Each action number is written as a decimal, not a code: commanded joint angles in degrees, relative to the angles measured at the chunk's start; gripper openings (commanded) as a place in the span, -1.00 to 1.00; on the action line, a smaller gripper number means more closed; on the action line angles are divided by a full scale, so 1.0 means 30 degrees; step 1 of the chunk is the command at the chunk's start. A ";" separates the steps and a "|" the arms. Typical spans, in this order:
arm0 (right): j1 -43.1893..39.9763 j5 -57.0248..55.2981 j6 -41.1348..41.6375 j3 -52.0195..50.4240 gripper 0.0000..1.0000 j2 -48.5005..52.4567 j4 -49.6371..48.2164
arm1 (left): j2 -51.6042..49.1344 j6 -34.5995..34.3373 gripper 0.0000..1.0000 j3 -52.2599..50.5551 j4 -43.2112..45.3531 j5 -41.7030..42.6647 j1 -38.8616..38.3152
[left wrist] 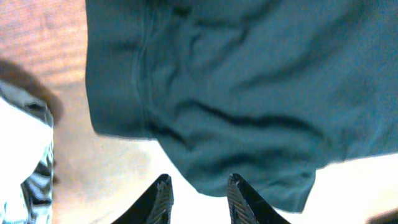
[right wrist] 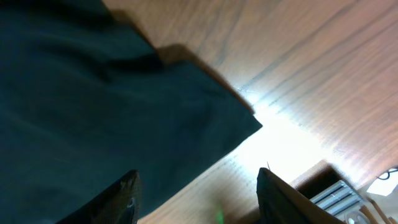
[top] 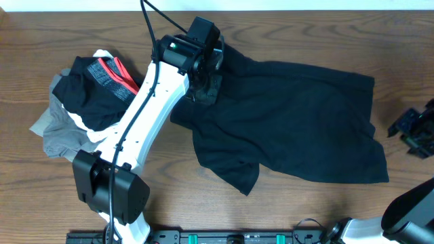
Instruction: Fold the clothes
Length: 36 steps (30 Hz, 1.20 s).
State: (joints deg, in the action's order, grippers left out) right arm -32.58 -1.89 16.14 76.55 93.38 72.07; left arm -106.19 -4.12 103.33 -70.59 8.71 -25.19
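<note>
Garment is laid lengthwise; left gripper is held parted over its upper-left corner, right gripper parted beyond the right edge.

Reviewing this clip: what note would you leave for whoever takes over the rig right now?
Left hand: open, over the black garment's far corner nearest the pile, nothing gripped.
Right hand: open, by the garment's right edge, holding nothing.
Black garment lies spread but rumpled on the table; pile of clothes sits to its left.
Done: no fold visible.
Left: fold this garment, then the pile.
</note>
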 commanded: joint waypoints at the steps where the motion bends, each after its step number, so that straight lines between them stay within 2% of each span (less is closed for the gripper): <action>1: -0.0138 0.0335 0.0430 -0.2098 0.16 0.0204 -0.0903 | 0.0342 0.0277 -0.37 0.0386 -0.0801 0.0109 -0.0015; 7: -0.0299 0.0794 0.1071 -0.4758 0.20 0.0204 -0.1770 | 0.0364 -0.0313 -0.46 0.0386 -0.2987 0.0342 -0.0532; 14: -0.0299 0.0765 0.2761 -0.7650 0.20 0.0204 -0.3905 | 0.0539 -0.0313 -0.54 0.0386 -0.3446 0.0466 -0.2273; 16: -0.0299 0.0772 0.3249 -0.8502 0.18 0.0204 -0.4721 | 0.0816 -0.0474 -0.55 0.0386 -0.3789 -0.1246 -0.2987; 20: -0.0452 0.0321 0.3701 -0.9814 0.17 0.0204 -0.6273 | 0.1909 -0.2310 -0.55 0.0386 -0.4925 -0.5632 -0.4277; 26: -0.0641 0.0882 0.4044 -1.0448 0.12 0.0197 -0.9318 | 0.3650 -0.4153 -0.53 -0.0350 -0.4677 -0.5515 -0.5034; 27: -0.0641 0.1166 0.4044 -1.0448 0.08 0.0197 -0.9726 | 0.3818 -0.4240 -0.53 -0.0714 -0.4517 -0.5282 -0.5107; 32: -0.0641 0.3264 0.4029 -1.0207 -0.52 0.0197 -1.0979 | 0.4233 -0.4320 -0.52 -0.3949 -0.2521 -0.2339 -0.5719; 36: -0.0641 0.4335 0.3483 -0.9865 -0.64 0.0197 -1.0797 | 0.4218 -0.4401 -0.42 -0.7125 0.0270 -0.0299 -0.6645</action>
State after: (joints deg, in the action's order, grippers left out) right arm -34.33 6.52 27.53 46.22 93.06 39.46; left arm -92.90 -16.23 86.59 -71.90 1.54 -43.42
